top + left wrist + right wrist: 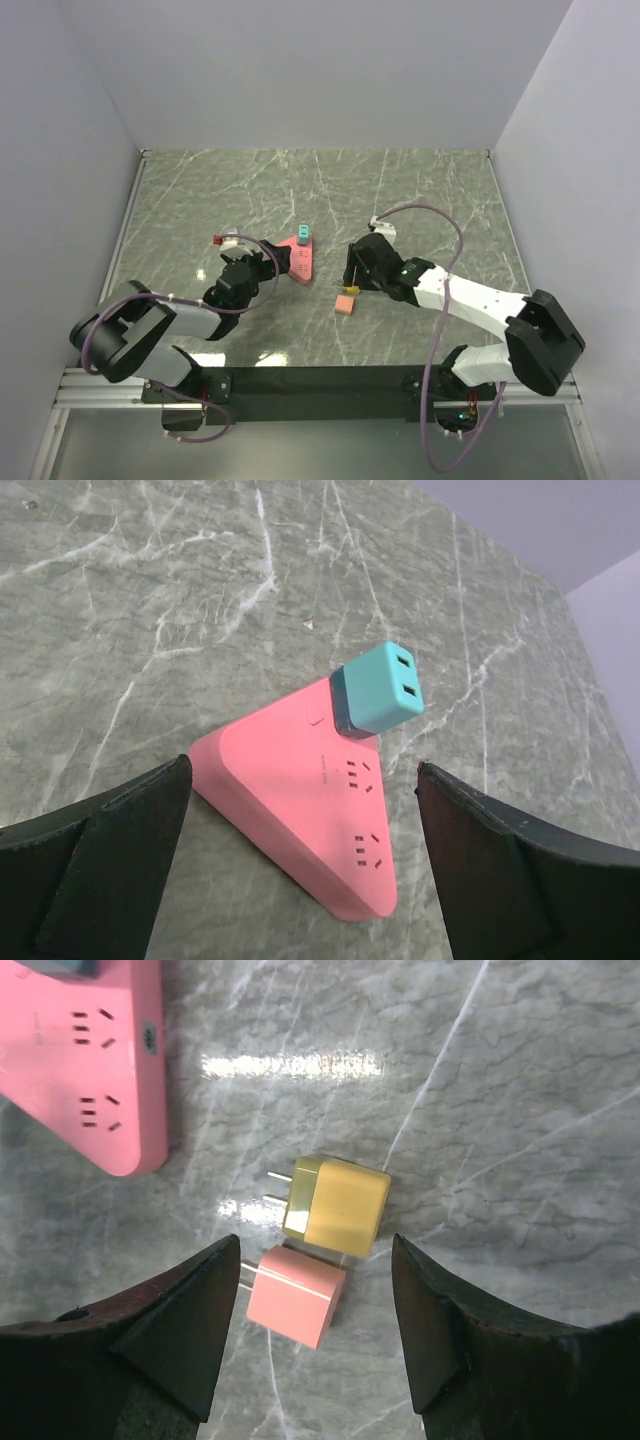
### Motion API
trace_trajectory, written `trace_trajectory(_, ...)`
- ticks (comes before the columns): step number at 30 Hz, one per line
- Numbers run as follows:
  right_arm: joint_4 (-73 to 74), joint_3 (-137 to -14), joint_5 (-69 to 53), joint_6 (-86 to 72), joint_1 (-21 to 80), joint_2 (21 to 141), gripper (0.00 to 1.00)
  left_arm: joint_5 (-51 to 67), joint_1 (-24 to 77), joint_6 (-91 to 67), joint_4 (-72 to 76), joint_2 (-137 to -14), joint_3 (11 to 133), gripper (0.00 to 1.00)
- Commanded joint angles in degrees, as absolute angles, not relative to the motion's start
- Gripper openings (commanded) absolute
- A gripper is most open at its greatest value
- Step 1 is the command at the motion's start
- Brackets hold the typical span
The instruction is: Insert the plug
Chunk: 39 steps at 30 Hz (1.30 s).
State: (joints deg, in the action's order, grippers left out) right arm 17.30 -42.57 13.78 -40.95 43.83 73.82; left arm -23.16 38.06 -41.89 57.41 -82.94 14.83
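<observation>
Teal plug (378,688) seated in strip (300,820). Yellow plug (337,1206), pink plug (297,1294) lying loose near strip. Right gripper (312,1250) spread over them, left gripper (302,770) spread over strip. Pick, insertion left.

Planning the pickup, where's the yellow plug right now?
Right wrist view: on the table below the right gripper, the yellow plug lies beside the pink plug.

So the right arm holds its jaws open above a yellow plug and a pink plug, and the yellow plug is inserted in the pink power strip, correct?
No. The yellow plug lies loose on the table, prongs bare, apart from the pink power strip; the right wrist view shows it. The right arm does hold its jaws open above it and the pink plug.
</observation>
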Motion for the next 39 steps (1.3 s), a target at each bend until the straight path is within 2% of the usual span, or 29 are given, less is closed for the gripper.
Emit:
trace_trajectory(1, 14.06, -42.01, 12.83, -42.27, 43.94, 76.99, 0.69, -21.45, 37.88, -40.78, 57.04, -78.5, 13.28, 1.0)
trace_trajectory(12, 14.42, -45.09, 13.45, -42.54, 44.56, 84.55, 0.69, -21.62, 37.88, -39.99, 49.05, -66.63, 11.25, 1.0)
trace_trajectory(18, 14.24, -46.14, 13.27, -42.28, 44.82, 87.36, 0.68, -21.62, 37.88, -39.64, 47.81, -64.6, 10.46, 1.0)
trace_trajectory(21, 13.97, -45.97, 13.88, -42.1, 44.83, 87.28, 0.57, -20.31, 37.88, -39.2, 48.6, -64.6, 10.55, 1.0)
trace_trajectory(22, 13.97, -45.79, 14.15, -41.66, 44.91, 87.19, 0.5, -18.74, 37.88, -39.11, 49.04, -64.69, 10.55, 1.0)
trace_trajectory(28, 12.22, -45.09, 15.12, -38.42, 45.17, 84.38, 0.33, -10.56, 37.79, -38.32, 53.35, -67.06, 11.33, 1.0)
trace_trajectory(31, 10.12, -44.04, 15.55, -35.52, 46.23, 80.96, 0.22, -3.8, 37.79, -38.67, 53.43, -68.72, 13.7, 0.99)
trace_trajectory(39, 4.75, -40.7, 13.71, -27.35, 50.62, 72.16, 0.18, 13.77, 37.88, -45.34, 61.42, -75.93, 16.96, 0.98)
